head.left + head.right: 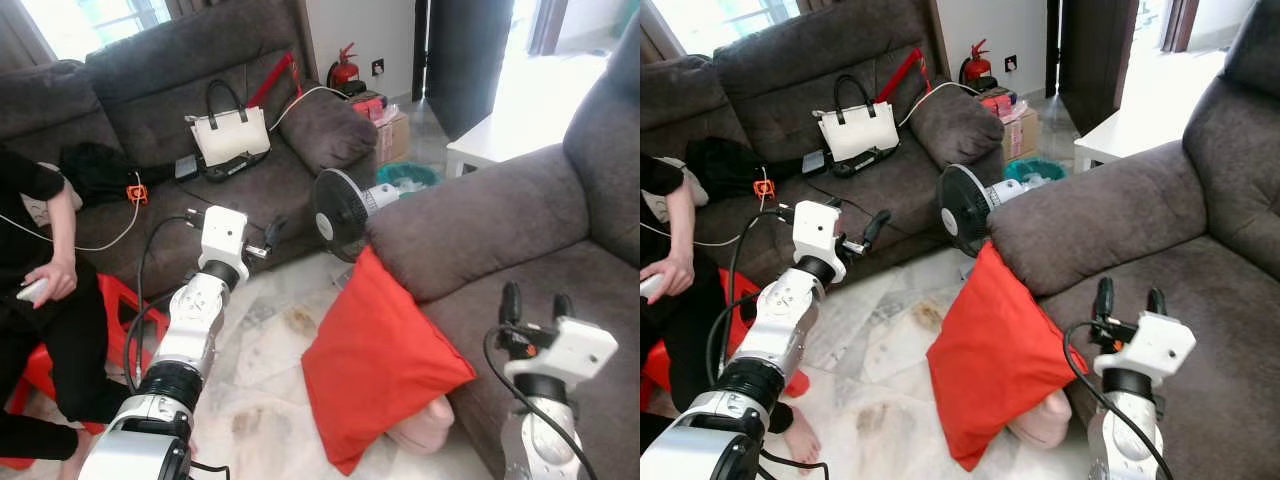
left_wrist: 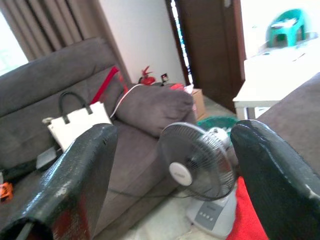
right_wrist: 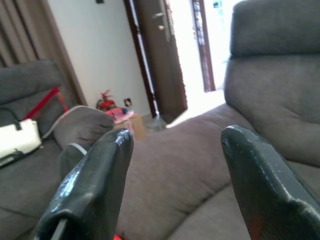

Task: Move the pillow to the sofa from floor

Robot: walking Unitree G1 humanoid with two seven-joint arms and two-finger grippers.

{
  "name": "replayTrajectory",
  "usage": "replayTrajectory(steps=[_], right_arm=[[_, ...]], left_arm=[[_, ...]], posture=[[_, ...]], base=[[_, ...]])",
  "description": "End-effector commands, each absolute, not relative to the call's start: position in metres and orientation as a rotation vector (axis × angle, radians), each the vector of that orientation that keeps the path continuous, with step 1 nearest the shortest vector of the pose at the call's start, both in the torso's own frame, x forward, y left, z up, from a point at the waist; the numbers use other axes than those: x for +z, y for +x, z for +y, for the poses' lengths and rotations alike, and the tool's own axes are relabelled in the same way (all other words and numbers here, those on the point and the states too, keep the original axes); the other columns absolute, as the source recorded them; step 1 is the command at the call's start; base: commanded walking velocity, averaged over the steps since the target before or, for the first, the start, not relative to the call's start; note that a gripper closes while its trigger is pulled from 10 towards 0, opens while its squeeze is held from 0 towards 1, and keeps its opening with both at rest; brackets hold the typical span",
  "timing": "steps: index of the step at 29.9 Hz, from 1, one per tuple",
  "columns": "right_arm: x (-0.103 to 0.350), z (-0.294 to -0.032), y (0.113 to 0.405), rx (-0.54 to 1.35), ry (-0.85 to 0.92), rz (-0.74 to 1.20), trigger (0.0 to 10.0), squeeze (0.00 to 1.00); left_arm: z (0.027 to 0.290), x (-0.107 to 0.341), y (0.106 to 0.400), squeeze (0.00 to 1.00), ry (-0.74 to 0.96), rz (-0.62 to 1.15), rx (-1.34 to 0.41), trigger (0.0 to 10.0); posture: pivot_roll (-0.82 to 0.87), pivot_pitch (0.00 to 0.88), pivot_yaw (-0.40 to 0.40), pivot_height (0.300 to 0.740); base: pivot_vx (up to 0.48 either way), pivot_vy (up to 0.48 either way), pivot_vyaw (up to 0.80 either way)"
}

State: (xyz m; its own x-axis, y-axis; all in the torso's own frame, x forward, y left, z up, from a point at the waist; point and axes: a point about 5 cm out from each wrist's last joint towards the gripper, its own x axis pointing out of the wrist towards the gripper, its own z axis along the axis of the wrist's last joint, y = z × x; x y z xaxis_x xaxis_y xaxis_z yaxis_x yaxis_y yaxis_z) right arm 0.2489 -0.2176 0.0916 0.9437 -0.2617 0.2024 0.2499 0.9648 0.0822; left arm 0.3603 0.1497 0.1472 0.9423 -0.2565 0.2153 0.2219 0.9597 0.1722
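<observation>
Left eye view first: nearest, low in the frame, right hand [image 1: 537, 298] raised above the near sofa [image 1: 560, 300] seat, fingers apart, nothing held. Left hand [image 1: 272, 233] out over the floor [image 1: 262, 400], also empty, fingers apart as the wrist view confirms. Red pillow [image 1: 375, 362] not yet lifted, standing on edge on the tiles, propped against the near sofa's front below the armrest. Something pink [image 1: 425, 425] tucked just behind its lower corner.

Right eye view: same scene. Fan [image 1: 965, 208] standing just beyond the pillow's top corner. Seated person [image 1: 670, 280] close beside the left arm, bare foot near its base.

Left wrist view: fan head dead ahead between wide black fingers [image 2: 75, 185], a sliver of red pillow low beside it.

Right wrist view: grey sofa cushion between spread fingers [image 3: 95, 185].

Risks, as judgement: fan toppled or cord snagged in a swing toward the pillow; soft fabric slipping from a one-sided pinch; pillow sliding flat; elbow brushing the person.
</observation>
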Motion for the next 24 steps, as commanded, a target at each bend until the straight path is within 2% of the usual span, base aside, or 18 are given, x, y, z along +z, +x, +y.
replayTrajectory(steps=[1, 8, 14, 24], right_arm=[[0.089, -0.208, 0.254, -0.220, 0.069, -0.193, 10.0, 0.00], [0.092, -0.192, 0.279, -0.092, 0.080, -0.182, 10.0, 0.00], [0.093, -0.187, 0.290, -0.022, 0.073, -0.163, 10.0, 0.00], [0.094, -0.178, 0.298, 0.046, 0.074, -0.160, 10.0, 0.00]], left_arm=[[0.165, 0.148, 0.358, 0.00, 0.172, -0.243, -0.201, 10.0], [0.190, 0.147, 0.345, 0.00, 0.195, -0.270, -0.102, 10.0], [0.200, 0.142, 0.334, 0.00, 0.192, -0.276, -0.036, 10.0], [0.205, 0.140, 0.319, 0.00, 0.178, -0.278, 0.017, 10.0]], posture=[[-0.05, 0.000, 0.131, 0.740], [0.07, 0.000, 0.058, 0.740], [0.16, 0.000, -0.012, 0.740], [0.18, 0.000, -0.043, 0.740]], base=[[0.000, 0.000, 0.00], [0.000, 0.000, 0.00], [0.000, 0.000, 0.00], [0.000, 0.000, 0.00]])
